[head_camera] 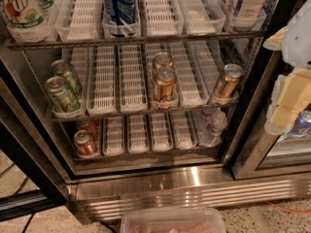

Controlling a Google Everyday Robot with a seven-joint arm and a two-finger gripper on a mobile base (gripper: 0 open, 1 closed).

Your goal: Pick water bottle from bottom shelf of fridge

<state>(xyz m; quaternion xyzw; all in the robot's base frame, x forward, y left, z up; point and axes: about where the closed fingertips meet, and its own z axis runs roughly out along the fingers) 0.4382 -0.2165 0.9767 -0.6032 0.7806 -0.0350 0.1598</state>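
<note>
The fridge (160, 186) stands open, with a stainless steel interior and base grille. Its bottom shelf (146, 152) carries narrow white slotted lane trays. Two small clear ribbed water bottles (212, 126) stand one behind the other in the rightmost lane, partly hidden by the rack above. My gripper (286, 105) is a cream and white shape at the right edge of the view. It is outside the fridge, in front of the door frame, above and to the right of the bottles, and holds nothing that I can see.
Two red cans (85, 142) stand in the bottom shelf's left lane. The middle rack holds green cans (61, 95) and gold cans (164, 84), with one gold can (226, 83) directly above the bottles. A blue can (302, 124) shows at the right. A translucent bin (172, 221) lies at the bottom edge.
</note>
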